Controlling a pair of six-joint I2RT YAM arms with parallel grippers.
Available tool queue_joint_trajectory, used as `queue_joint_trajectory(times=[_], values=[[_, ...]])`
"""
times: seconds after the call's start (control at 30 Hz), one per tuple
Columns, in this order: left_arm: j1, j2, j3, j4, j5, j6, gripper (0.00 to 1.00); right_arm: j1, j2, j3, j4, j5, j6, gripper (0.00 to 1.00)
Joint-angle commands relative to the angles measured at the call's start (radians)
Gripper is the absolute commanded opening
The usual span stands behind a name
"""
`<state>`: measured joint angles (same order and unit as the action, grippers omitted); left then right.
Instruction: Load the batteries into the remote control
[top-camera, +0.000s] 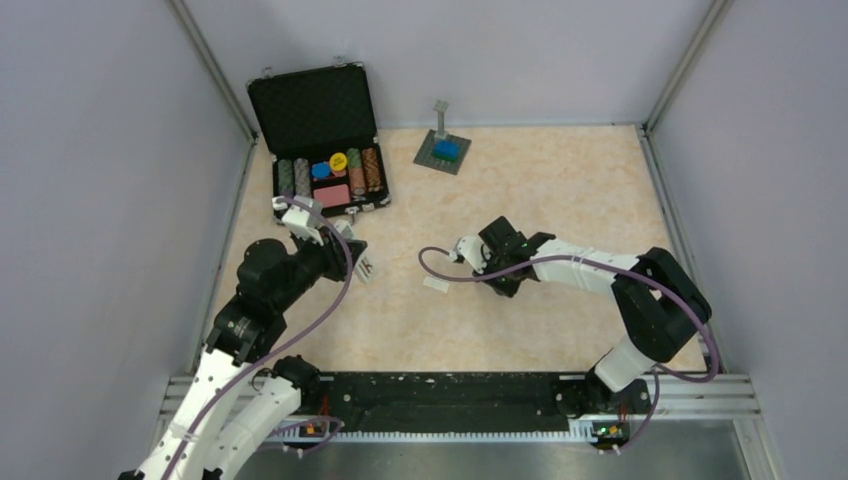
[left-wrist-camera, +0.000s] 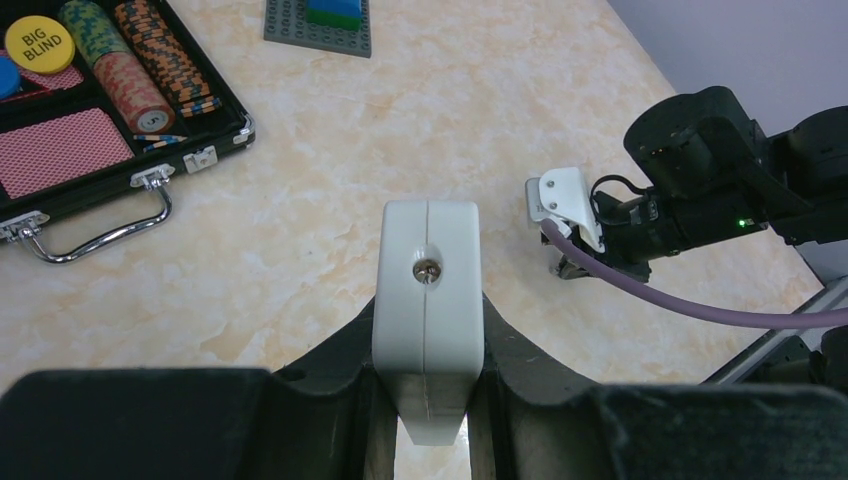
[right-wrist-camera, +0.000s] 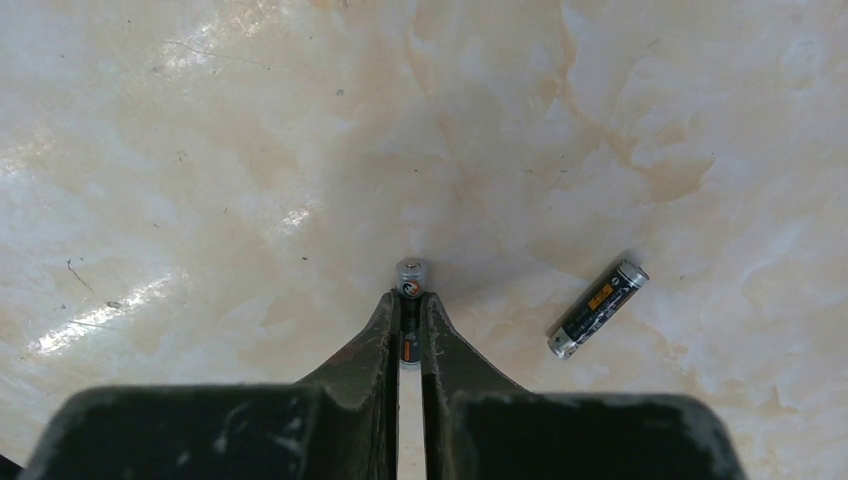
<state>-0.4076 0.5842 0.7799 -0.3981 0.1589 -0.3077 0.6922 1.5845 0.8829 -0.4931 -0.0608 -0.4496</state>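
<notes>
Right tool (right-wrist-camera: 410, 302) grips battery (right-wrist-camera: 411, 273); case (top-camera: 315, 105) holds chips (top-camera: 372, 170).

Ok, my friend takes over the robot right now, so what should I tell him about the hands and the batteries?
Left hand: shut on the remote control, gripping it by one end.
Right hand: shut on one battery, pinched between the fingertips, low over the table.
Other battery: lying loose on the table, to the right in the right wrist view.
Done: remote and first battery are gripped.
Left: both batteries are outside the remote, so load the held one, then fetch and load the second. The battery bay is in view.
</notes>
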Motion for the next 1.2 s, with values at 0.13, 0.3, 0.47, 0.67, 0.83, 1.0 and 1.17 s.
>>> queue_joint_trajectory(times=[0.13, 0.3, 0.47, 0.67, 0.83, 1.0, 1.17], values=[[-0.002, -0.011, 0.016, 0.053, 0.006, -0.011, 0.0, 0.009, 0.009, 0.063, -0.023, 0.006, 0.075, 0.0], [-0.002, -0.012, 0.01, 0.063, 0.027, -0.032, 0.0, 0.003, -0.091, 0.102, 0.009, -0.021, 0.144, 0.0], [-0.002, -0.001, 0.002, 0.123, 0.137, -0.088, 0.0, -0.008, -0.252, 0.125, 0.094, -0.059, 0.28, 0.0], [-0.002, 0.057, -0.011, 0.284, 0.36, -0.217, 0.0, -0.008, -0.454, 0.094, 0.232, -0.126, 0.496, 0.0], [-0.002, 0.123, -0.086, 0.606, 0.559, -0.399, 0.0, -0.003, -0.607, -0.009, 0.424, -0.156, 0.631, 0.0], [-0.002, 0.217, -0.118, 0.843, 0.611, -0.494, 0.0, 0.002, -0.668, 0.051, 0.407, -0.122, 0.821, 0.0], [-0.002, 0.333, -0.041, 0.876, 0.617, -0.529, 0.0, 0.007, -0.664, 0.125, 0.46, -0.187, 0.916, 0.0]])
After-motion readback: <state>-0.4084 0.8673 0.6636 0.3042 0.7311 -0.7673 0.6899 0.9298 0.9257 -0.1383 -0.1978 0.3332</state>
